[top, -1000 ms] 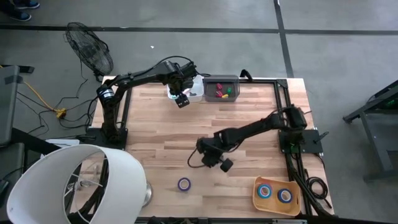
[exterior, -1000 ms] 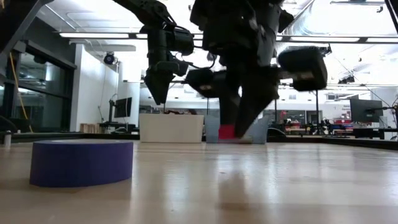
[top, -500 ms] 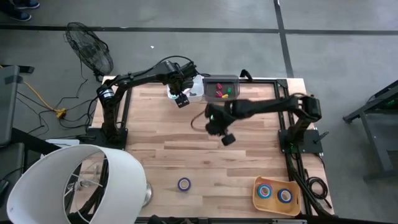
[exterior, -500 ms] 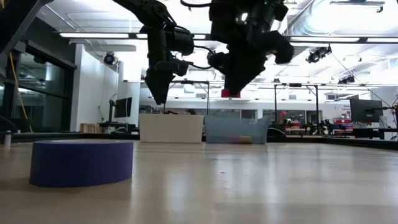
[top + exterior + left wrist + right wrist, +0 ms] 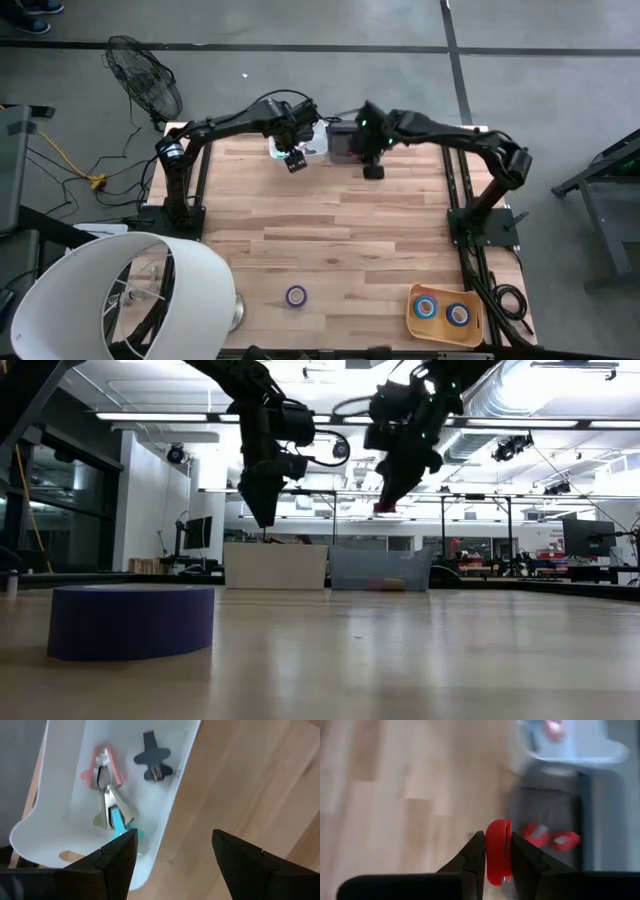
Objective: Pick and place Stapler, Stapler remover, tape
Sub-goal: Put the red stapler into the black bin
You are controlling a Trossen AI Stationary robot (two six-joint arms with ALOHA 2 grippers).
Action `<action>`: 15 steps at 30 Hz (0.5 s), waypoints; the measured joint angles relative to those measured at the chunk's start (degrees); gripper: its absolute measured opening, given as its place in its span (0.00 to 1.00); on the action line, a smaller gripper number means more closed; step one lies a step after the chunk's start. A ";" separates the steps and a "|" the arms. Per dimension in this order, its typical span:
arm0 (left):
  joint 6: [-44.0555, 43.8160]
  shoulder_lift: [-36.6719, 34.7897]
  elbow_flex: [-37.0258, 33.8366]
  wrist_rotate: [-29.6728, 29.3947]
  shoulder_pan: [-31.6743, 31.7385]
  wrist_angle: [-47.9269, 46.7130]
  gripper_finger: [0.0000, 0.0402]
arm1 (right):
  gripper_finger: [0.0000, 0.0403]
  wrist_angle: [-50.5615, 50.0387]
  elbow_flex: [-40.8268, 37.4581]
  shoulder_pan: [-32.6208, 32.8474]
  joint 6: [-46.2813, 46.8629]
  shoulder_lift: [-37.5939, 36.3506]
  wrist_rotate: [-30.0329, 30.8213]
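Right claw [image 5: 497, 851] pinching a red stapler [image 5: 498, 851] above the clear bin [image 5: 352, 143], left claw [image 5: 172, 855] spread over the white bin [image 5: 65, 795]

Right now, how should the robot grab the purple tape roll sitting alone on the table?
The purple tape roll lies flat on the table with its hole facing up and nothing close beside it. Probably best to come straight down from above and pinch across its round outer wall, or put one finger in the hole and squeeze one side of the ring.

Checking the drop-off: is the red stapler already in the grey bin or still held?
Still held: the right claw pinches the red stapler above the grey bin.
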 joint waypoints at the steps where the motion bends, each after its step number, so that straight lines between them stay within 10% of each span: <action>1: 0.00 0.00 0.00 -0.10 -0.15 0.32 0.62 | 0.15 0.86 0.00 -1.44 0.53 0.02 0.04; 15: 0.02 0.00 0.00 1.37 -1.42 1.40 0.62 | 0.15 22.10 0.02 -12.92 25.94 0.85 -1.67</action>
